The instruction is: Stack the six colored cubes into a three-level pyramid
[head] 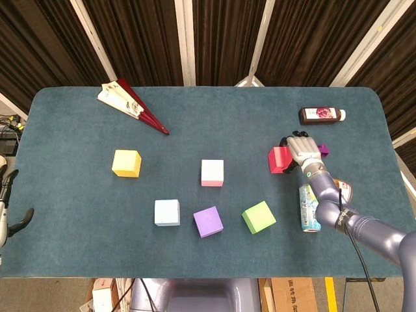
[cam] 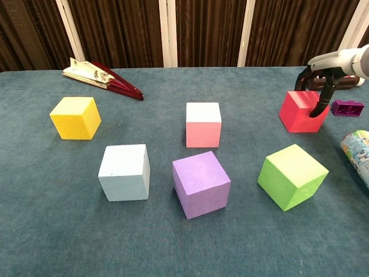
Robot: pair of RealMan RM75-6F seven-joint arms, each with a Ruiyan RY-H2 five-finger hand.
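Observation:
Six cubes sit apart on the blue table (head: 78,253): yellow (head: 126,163), pink (head: 212,173), light blue (head: 167,212), purple (head: 208,221), green (head: 259,217) and red (head: 278,160). My right hand (head: 301,149) is over the red cube (cam: 300,112), which stands on the cloth. Dark fingers (cam: 319,99) curl down its right face and behind its far edge, gripping it. In the chest view the right hand (cam: 323,72) comes in from the right. My left hand (head: 8,205) shows only at the left edge, two dark fingertips apart around nothing.
A drink can (head: 310,208) lies just right of the green cube, under my right forearm. A small purple brick (cam: 347,107) and a brown bottle (head: 320,116) lie right of and behind the red cube. A folded fan (head: 133,107) lies at the far left.

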